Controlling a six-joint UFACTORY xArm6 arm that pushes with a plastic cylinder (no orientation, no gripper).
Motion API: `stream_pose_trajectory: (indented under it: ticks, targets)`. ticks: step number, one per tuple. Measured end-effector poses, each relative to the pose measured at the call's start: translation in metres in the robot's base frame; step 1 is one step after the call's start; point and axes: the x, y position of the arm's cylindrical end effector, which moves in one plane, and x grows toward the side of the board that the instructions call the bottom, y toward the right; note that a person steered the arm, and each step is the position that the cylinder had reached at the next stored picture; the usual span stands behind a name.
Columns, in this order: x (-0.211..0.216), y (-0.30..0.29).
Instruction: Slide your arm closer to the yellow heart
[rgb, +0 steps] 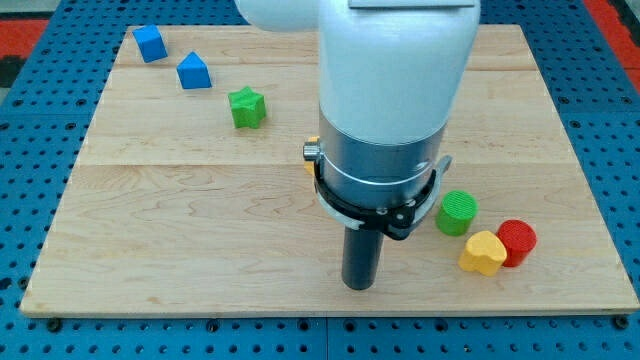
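Observation:
The yellow heart (483, 252) lies near the view's bottom right on the wooden board (150, 230). It touches a red cylinder (517, 242) on its right, and a green cylinder (457, 213) stands just above and left of it. My tip (359, 285) rests on the board to the left of the yellow heart, about a hundred pixels away, with bare wood between them. The arm's white and grey body hides the board's middle. A small yellow-orange piece (312, 157) peeks out at the arm's left edge; its shape is hidden.
A green star-like block (247, 108) sits left of the arm at upper middle. A blue block (150, 43) and a blue triangular block (194, 72) lie at the view's top left. The board's bottom edge runs just below my tip.

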Motion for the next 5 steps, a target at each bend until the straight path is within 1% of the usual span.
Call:
stream_pose_trajectory:
  ticks: [2, 4, 5]
  targets:
    - [-0.002, 0.001]
    - [0.004, 0.027]
    - [0.008, 0.061]
